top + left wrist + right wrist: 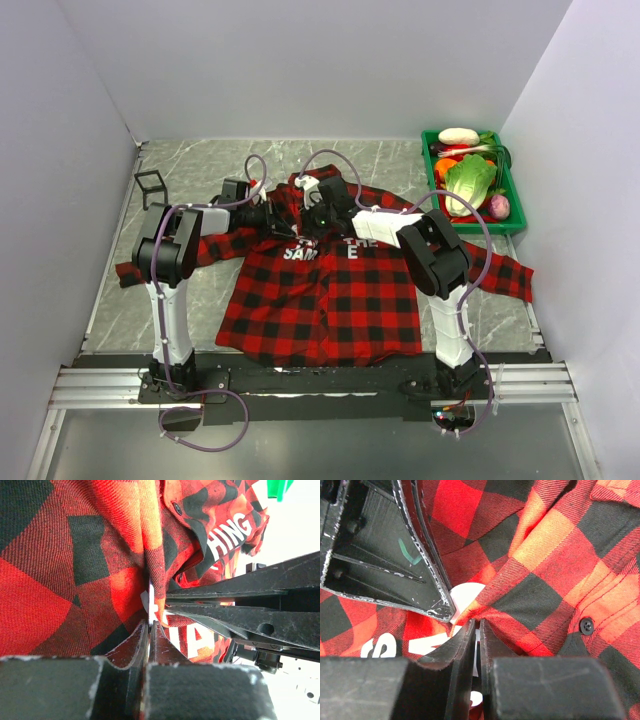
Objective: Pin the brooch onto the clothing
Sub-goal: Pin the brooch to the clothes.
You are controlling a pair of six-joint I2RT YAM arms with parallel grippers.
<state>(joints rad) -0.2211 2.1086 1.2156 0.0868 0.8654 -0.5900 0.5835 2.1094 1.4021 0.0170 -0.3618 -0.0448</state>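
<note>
Shirt (320, 300) chest print, white caps: "HING" up top, "SAM", "E" below.

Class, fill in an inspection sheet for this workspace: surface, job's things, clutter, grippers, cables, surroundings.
Surface: grey marbled table.
Job's things: plaid shirt spread flat, front up; brooch in the left gripper.
Clutter: black wire-frame cube far left; green tray of toy vegetables far right.
Grippers: left gripper shut on the thin white brooch; right gripper nearly closed beside it, grip unclear.
Cables: purple cables loop over both arms.
Surroundings: plain white walls.

Shirt (320, 300) matt woven cloth; table (200, 170) smooth marble-look; crate (516, 226) glossy plastic.
</note>
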